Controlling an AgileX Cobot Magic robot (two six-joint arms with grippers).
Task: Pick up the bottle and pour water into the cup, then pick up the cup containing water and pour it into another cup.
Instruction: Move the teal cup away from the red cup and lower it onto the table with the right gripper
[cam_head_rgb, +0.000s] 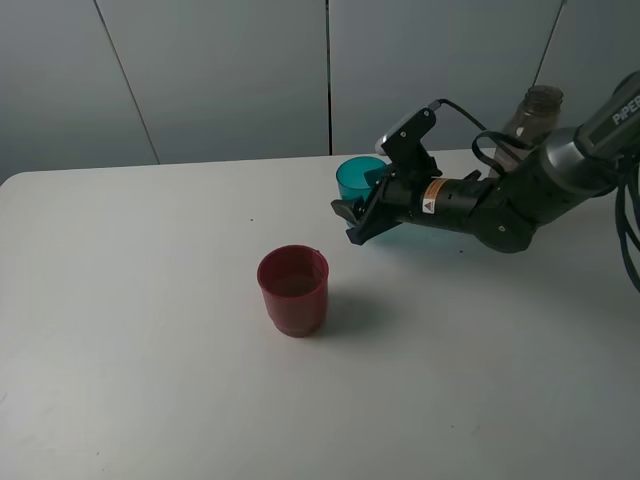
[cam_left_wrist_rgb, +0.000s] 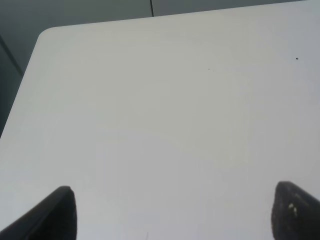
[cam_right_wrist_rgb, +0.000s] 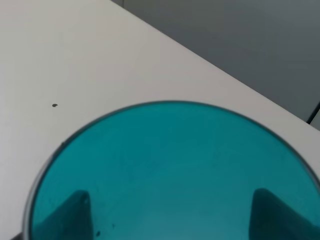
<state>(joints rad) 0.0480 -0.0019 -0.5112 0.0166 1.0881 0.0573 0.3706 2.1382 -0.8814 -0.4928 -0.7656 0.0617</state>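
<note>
The white tabletop (cam_head_rgb: 150, 330) spreads wide. At its far right edge the smoky-brown bottle (cam_head_rgb: 530, 115) stands upright, partly hidden behind the right arm. The right hand (cam_head_rgb: 368, 205) is clamped on the teal cup (cam_head_rgb: 358, 178), fingers showing dark through its translucent wall in the right wrist view. Nearer the camera and to the left of that, the red cup (cam_head_rgb: 293, 290) sits upright on its own. The left hand (cam_left_wrist_rgb: 170, 212) hangs spread wide above bare tabletop, holding nothing.

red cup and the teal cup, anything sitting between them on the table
Nothing: in the exterior high view only bare white table lies between the red cup and the teal cup, which the right hand grips.
</note>
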